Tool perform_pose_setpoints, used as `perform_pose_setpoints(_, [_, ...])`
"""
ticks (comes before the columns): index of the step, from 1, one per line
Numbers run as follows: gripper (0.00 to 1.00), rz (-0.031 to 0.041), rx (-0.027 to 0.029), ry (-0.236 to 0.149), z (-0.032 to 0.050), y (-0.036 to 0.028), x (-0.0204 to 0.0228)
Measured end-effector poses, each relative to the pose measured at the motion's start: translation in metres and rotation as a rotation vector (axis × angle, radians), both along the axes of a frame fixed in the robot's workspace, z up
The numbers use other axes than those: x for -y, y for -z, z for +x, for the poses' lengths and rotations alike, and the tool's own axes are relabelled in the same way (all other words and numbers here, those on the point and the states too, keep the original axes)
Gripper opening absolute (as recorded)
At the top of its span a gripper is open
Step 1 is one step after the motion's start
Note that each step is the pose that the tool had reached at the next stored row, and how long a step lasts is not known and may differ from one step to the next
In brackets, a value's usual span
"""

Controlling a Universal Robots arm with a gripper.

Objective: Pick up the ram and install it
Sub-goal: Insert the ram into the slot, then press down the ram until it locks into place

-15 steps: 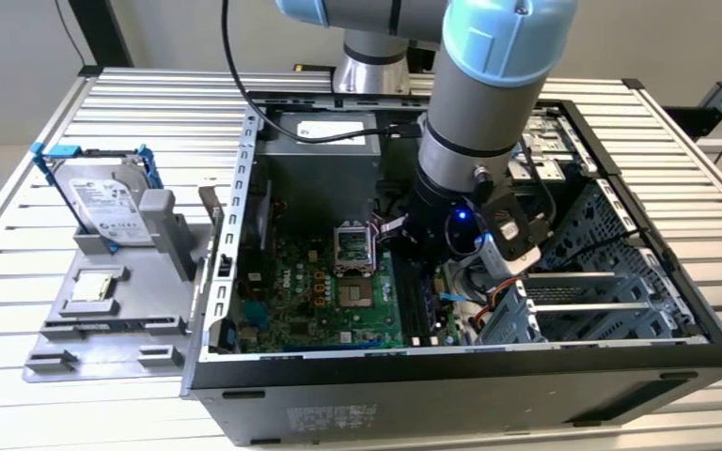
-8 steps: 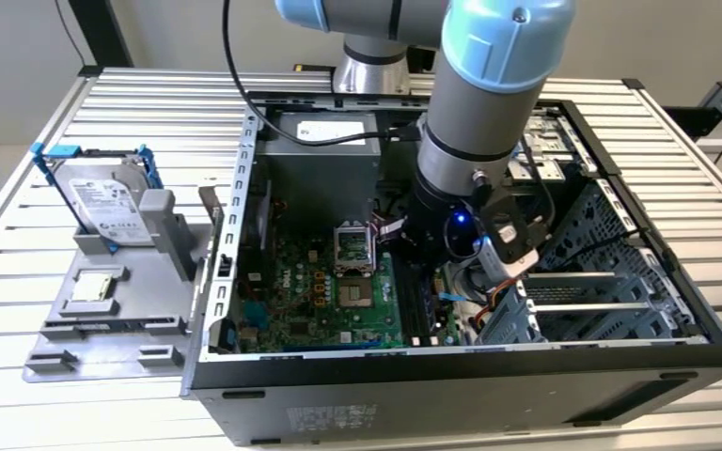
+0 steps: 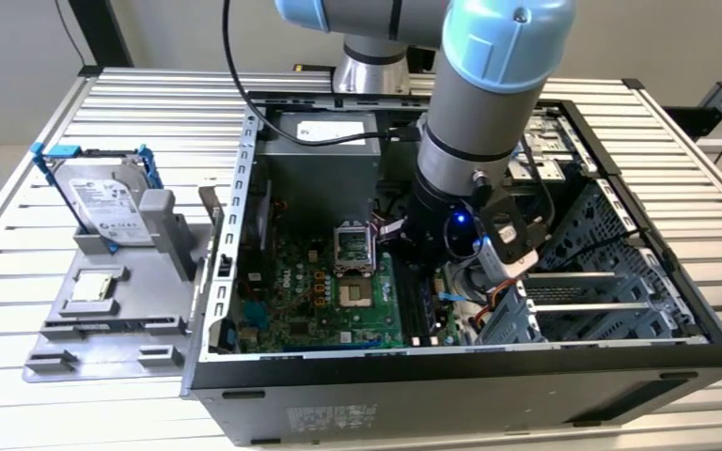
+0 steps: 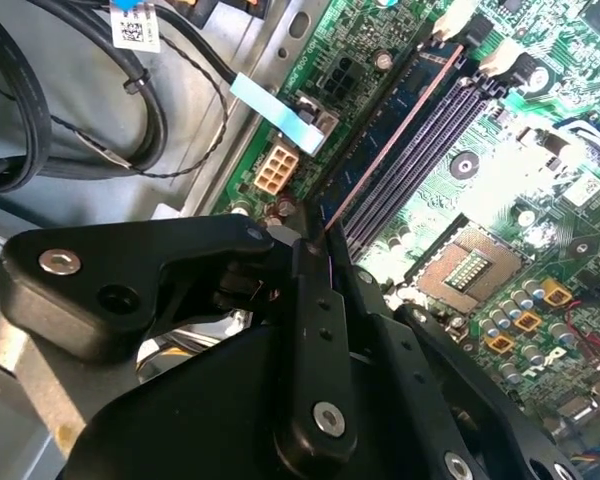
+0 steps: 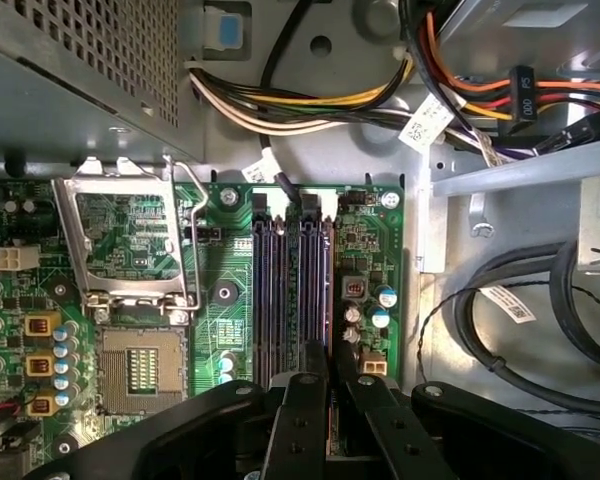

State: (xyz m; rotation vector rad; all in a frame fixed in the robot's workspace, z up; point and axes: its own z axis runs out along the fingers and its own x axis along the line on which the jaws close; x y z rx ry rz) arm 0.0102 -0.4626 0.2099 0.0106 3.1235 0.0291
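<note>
The ram [image 4: 388,115] is a dark blue stick with a copper-coloured edge. My gripper [image 4: 320,240] is shut on its near end. In the first wrist view I see the ram [image 5: 327,285] edge-on, lying along the outermost of the black memory slots [image 5: 280,290], the one nearest the case wall, with the gripper [image 5: 328,365] at its near end. Whether it is seated in the slot I cannot tell. In the exterior view the arm reaches down into the open computer case [image 3: 462,362], and its wrist [image 3: 455,230] is above the slots [image 3: 414,305].
A CPU socket [image 5: 130,365] with its raised metal frame [image 5: 125,235] sits beside the slots. Coloured power cables [image 5: 310,100] and black cables [image 4: 80,110] run close by. A hard drive in a blue frame [image 3: 108,207] stands on a grey fixture [image 3: 117,310] outside the case.
</note>
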Motion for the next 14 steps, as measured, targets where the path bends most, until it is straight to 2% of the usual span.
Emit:
perform_pose_setpoints(4, [1.0,-0.0002,-0.0013,0.0,0.0002,-0.0001,-0.0001])
perform_pose_setpoints(11, [1.0,-0.0005,-0.0017,0.0,0.0001,-0.0299,-0.0001])
perform_pose_setpoints(14, [1.0,-0.0005,-0.0016,0.0,0.0,-0.0305,-0.0001])
